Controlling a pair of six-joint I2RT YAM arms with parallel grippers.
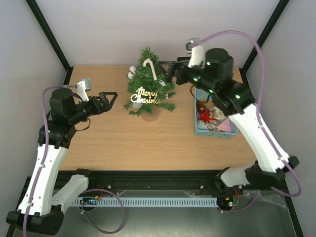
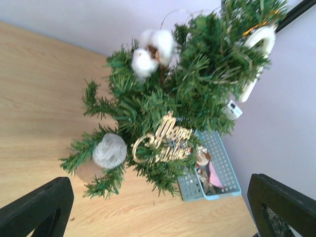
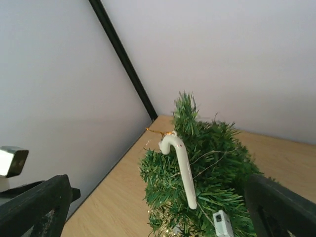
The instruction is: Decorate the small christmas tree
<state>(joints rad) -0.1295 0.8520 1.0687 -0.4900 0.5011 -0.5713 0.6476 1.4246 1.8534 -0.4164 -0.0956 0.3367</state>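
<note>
The small christmas tree (image 1: 148,86) stands at the back middle of the table on its tan base (image 1: 150,114). On it hang a white candy cane (image 1: 149,66), a gold "Merry Christmas" sign (image 1: 145,95), white cotton balls (image 1: 132,73) and a silver ball (image 2: 109,150). My right gripper (image 1: 166,73) is open just right of the treetop. Its wrist view shows the candy cane (image 3: 183,170) hanging free on the tree (image 3: 212,168), ahead of the spread fingers (image 3: 44,202). My left gripper (image 1: 112,96) is open to the left of the tree (image 2: 168,103), holding nothing.
A light-blue basket (image 1: 213,133) with several ornaments stands right of the tree, under my right arm; it also shows behind the tree as the basket (image 2: 224,168) in the left wrist view. A small white box (image 3: 222,224) on a thin wire sits in the branches. Black frame posts stand at the back corners.
</note>
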